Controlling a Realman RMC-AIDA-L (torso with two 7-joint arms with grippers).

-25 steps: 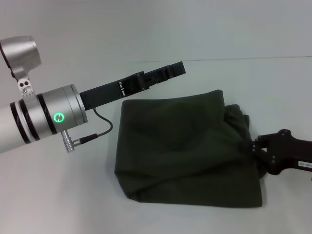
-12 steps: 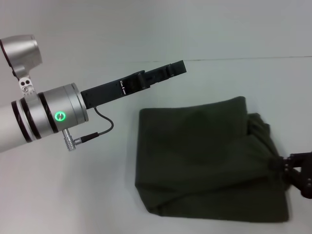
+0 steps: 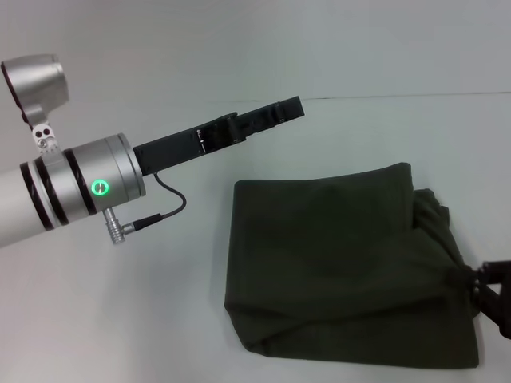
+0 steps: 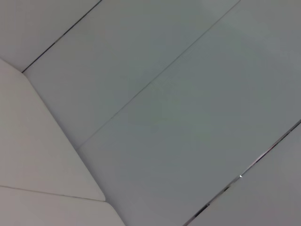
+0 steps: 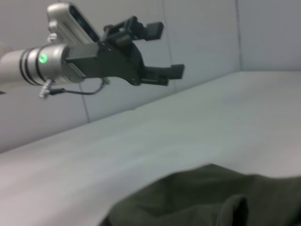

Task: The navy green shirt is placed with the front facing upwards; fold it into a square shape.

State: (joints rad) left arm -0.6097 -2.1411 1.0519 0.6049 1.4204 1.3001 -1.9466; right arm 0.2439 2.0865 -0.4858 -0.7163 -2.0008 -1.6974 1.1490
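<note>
Navy green shirt (image 3: 335,263) lies on the counter (image 3: 120,319) folded into a rough square, right edge bunched. Right end effector (image 3: 489,289) looks clamped on that edge; left end effector (image 5: 160,49) raised clear, fingers apart (squaring-up probably remains).

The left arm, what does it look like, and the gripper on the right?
The left arm is a silver cylinder with black rings and a glowing green ring light. A thin black cable loops from a metal plug to its flat black left gripper. The right gripper is black too, only partly in view.
</note>
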